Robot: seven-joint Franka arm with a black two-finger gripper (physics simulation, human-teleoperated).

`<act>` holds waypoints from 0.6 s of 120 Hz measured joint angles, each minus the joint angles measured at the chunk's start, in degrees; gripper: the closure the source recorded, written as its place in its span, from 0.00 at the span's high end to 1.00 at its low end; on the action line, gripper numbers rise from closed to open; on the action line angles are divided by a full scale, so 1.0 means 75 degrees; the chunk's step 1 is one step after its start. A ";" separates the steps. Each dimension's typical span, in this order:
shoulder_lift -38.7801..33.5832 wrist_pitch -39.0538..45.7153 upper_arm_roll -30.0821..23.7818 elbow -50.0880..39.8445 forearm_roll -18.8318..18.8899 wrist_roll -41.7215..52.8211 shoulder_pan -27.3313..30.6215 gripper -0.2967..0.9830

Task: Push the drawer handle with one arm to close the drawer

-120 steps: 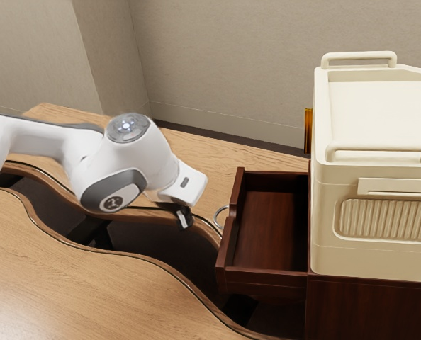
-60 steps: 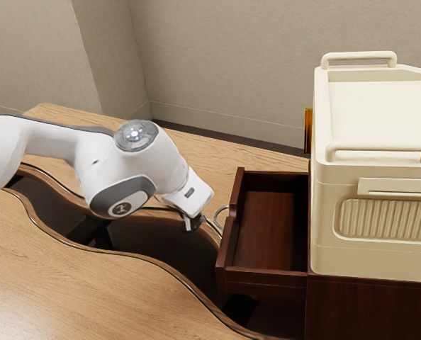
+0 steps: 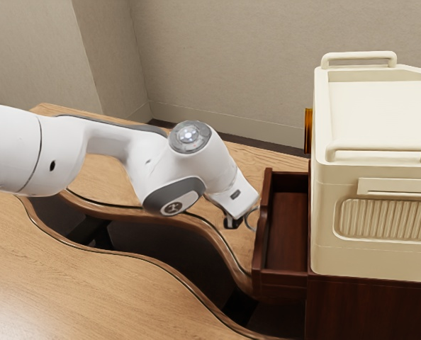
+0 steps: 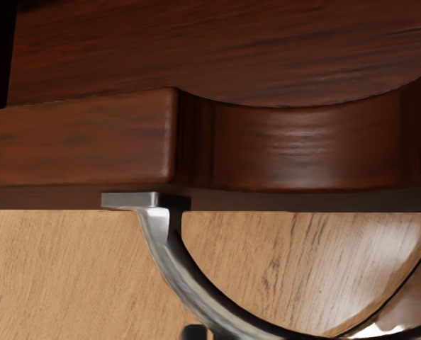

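The black gripper (image 3: 232, 222) is low at the drawer's front in the exterior view, right against or beside the curved metal handle (image 3: 250, 219); contact is hard to make out there. The dark red-brown drawer (image 3: 281, 278) stands partly out of its cabinet (image 3: 366, 304). In the wrist view the silver handle (image 4: 171, 265) arcs out from the drawer front (image 4: 76, 149), and a small black part of the gripper (image 4: 195, 331) is at the handle's curve. Whether the gripper is open or shut cannot be told.
A cream box (image 3: 373, 212) with rail handles sits on top of the cabinet. The wooden table (image 3: 104, 283) has a wavy-edged dark recess (image 3: 154, 244) running below the arm and toward the drawer. A wall rises behind.
My hand has moved toward the exterior view's right, first reaching the handle area. The drawer has since slid the same way, partly into the cabinet, and less of its inside shows.
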 joint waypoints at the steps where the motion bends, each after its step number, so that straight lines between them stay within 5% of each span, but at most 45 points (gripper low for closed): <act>1: 0.0029 -0.0001 -0.0011 0.0034 -0.0009 0.0008 -0.0001 0.15; 72: 0.1914 -0.0258 -0.0693 0.2435 -0.0315 0.0388 0.0174 0.15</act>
